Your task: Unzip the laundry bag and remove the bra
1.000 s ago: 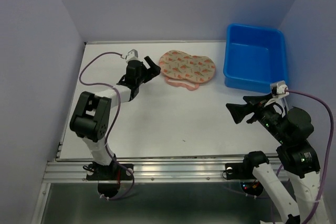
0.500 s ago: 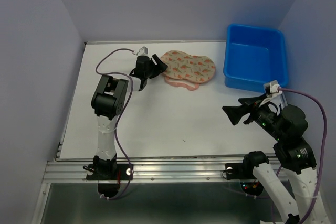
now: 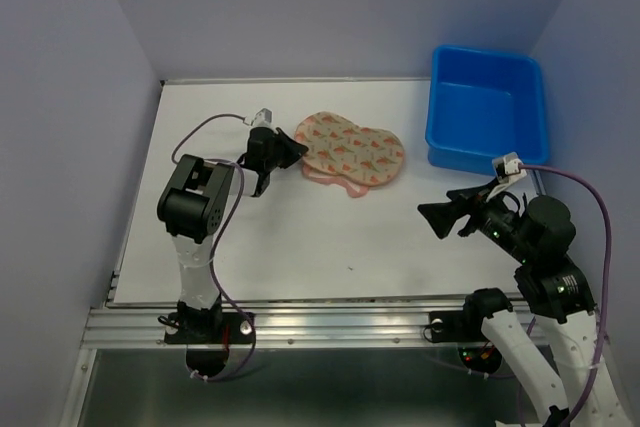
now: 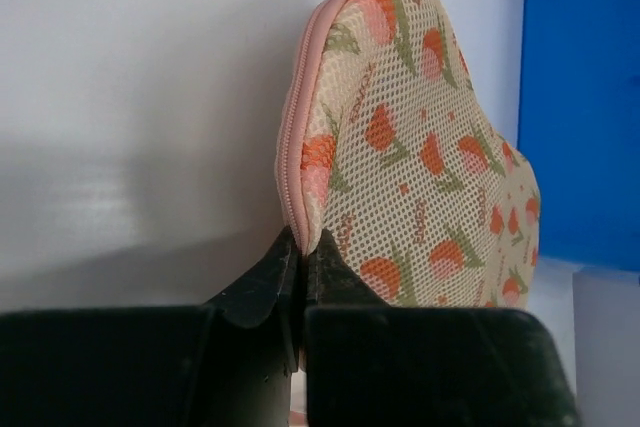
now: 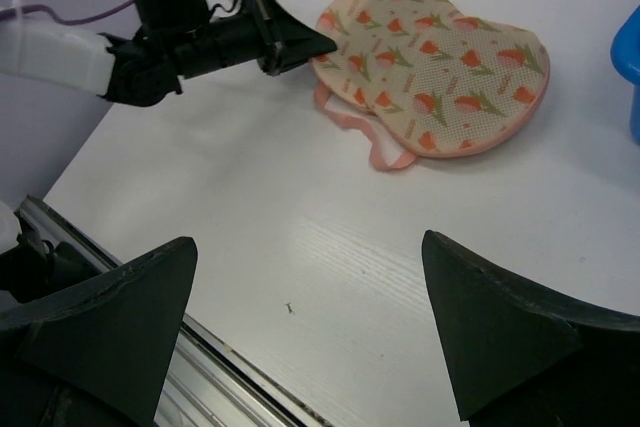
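1 white table (image 3: 300,237), laundry bag (image 3: 352,150), lavender walls (image 3: 320,7)

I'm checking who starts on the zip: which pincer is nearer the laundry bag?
Left. The left pincer is shut on the left edge of the laundry bag; the right pincer hangs open, apart from it, toward the near right.

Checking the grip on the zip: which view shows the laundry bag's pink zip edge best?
Left wrist: the zip edge runs close up, with the left gripper shut on it. The right wrist view shows the whole laundry bag, its edge a thin pink rim; the top view shows it even smaller.
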`<state>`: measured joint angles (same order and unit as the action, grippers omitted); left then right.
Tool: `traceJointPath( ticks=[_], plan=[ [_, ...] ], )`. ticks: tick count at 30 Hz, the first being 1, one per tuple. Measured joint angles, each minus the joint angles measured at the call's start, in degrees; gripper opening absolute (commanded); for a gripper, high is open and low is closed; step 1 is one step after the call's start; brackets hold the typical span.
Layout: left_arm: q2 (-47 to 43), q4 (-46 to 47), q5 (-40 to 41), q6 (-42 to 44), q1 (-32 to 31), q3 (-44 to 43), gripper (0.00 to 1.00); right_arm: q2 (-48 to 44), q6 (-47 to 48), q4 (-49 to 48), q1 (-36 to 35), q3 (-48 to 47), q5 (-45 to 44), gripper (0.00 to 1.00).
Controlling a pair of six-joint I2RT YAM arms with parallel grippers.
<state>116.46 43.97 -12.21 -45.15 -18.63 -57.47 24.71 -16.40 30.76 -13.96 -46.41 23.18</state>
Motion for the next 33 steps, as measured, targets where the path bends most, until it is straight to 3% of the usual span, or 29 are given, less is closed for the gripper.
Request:
traceJointPath(
  ticks=[5,7,9,10,13,15,21,24,28,30,33],
  plan=[
    [-20.41,1.29,6.03,-4.92,-2.27,22.10,0.00,3.58,-1.81,-2.60,0.00,1.75,1.49,1.00],
    [-27.41,2.12,9.46,-7.65,-5.38,28.87,0.10,5.16,-2.71,-4.28,0.00,3.08,2.67,1.00],
    [-33.83,2.62,13.53,-12.37,-9.55,36.85,0.39,6.08,-3.80,-5.77,0.00,4.76,3.65,1.00],
    [-36.26,2.58,14.49,-14.38,-11.41,40.02,0.63,6.51,-4.50,-6.25,0.00,5.49,4.07,1.00],
    [-43.21,-1.07,16.35,-17.84,-16.02,46.45,0.89,8.41,-5.95,-8.22,0.00,7.19,4.94,1.00],
    [-48.30,-6.56,16.70,-18.10,-17.77,47.54,0.98,10.40,-6.45,-9.20,0.00,7.78,5.40,1.00],
    [-72.02,-32.35,22.49,-11.47,-19.15,41.33,0.99,17.05,-7.93,-10.23,0.00,10.12,5.31,1.00],
    [-76.11,-41.33,26.86,-5.05,-18.51,32.17,0.99,19.28,-8.85,-10.64,-0.39,11.76,5.16,1.00],
    [-68.04,-44.78,27.04,5.42,-15.47,19.04,0.99,22.05,-9.84,-10.60,-2.32,13.20,3.54,0.97],
    [-59.56,-45.31,24.90,10.32,-14.71,11.41,0.97,23.39,-10.21,-10.64,-3.52,13.22,2.71,0.95],
    [-50.27,-44.92,20.72,12.37,-15.10,7.91,0.88,25.81,-10.62,-10.73,-5.35,13.40,0.35,0.91]
  ],
)
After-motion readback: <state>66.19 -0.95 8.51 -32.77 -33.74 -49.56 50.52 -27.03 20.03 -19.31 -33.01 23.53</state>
